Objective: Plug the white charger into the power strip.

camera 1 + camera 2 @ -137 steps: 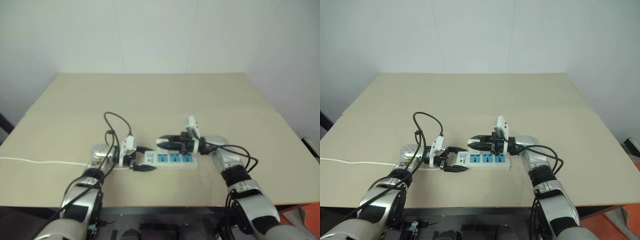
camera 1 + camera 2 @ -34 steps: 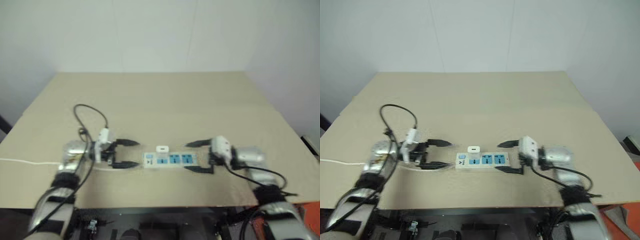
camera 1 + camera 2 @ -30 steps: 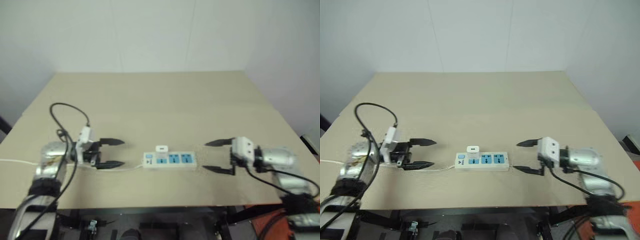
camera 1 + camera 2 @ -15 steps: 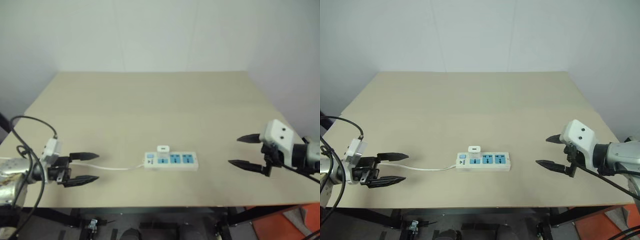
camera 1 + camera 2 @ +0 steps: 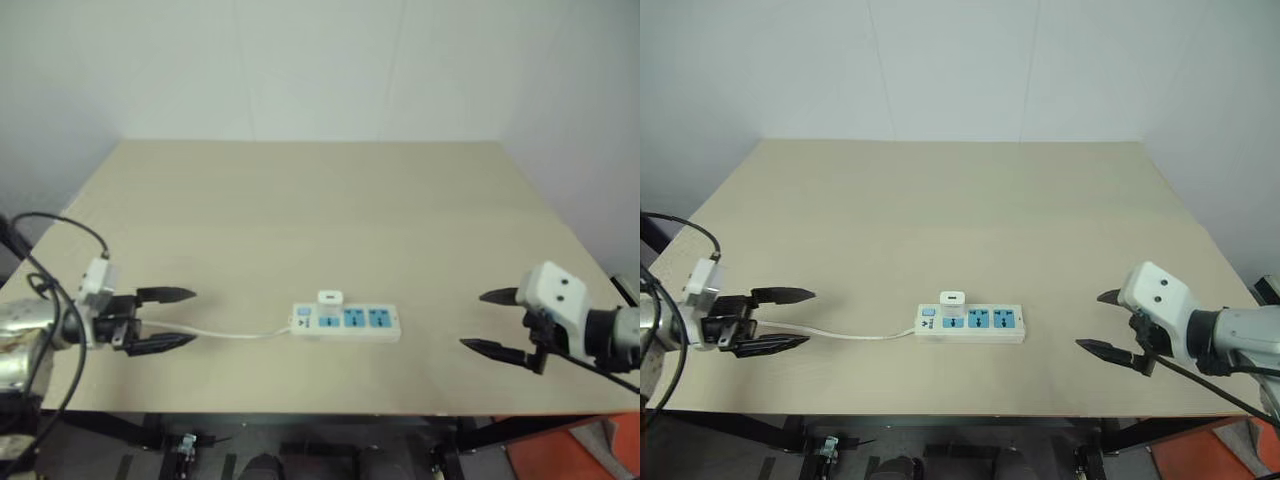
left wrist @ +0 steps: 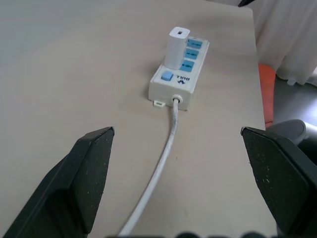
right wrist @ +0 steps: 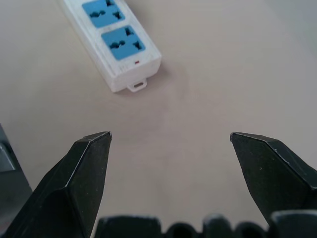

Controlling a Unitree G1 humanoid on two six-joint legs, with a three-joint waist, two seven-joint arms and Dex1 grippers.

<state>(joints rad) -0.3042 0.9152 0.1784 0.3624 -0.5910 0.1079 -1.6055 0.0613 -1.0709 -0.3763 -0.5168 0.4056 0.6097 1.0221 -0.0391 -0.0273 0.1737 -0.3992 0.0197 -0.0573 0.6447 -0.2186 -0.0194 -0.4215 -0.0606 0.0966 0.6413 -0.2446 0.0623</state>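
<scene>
The long white rectangular power strip [image 5: 970, 324] is laid flat near the front edge of the beige wooden table [image 5: 960, 200], its long axis running across the table from the robot's left to its right. Its switch end is turned toward the robot's left, and from that end a thin white cord [image 5: 850, 335] is led away along the tabletop toward the left gripper [image 5: 783, 320]. The small white boxy charger [image 5: 952, 299] is seated upright in the socket nearest the switch end, its body pointing straight up from the strip's top face. Both grippers are held well apart from the strip, one off each end, with their black fingers spread wide and nothing held between them; the right gripper [image 5: 1102, 324] is seen near the table's right front corner. In the left wrist view the strip is seen end-on along its length: the small blue switch [image 6: 167, 76], the printed lettering beside it and the cord's entry into the end face are made out, and the charger [image 6: 176, 47] is shown standing over the blue sockets behind it. In the right wrist view the opposite end of the strip [image 7: 111, 42] is shown, with two free blue sockets, a small red mark and a mounting tab at the end.
</scene>
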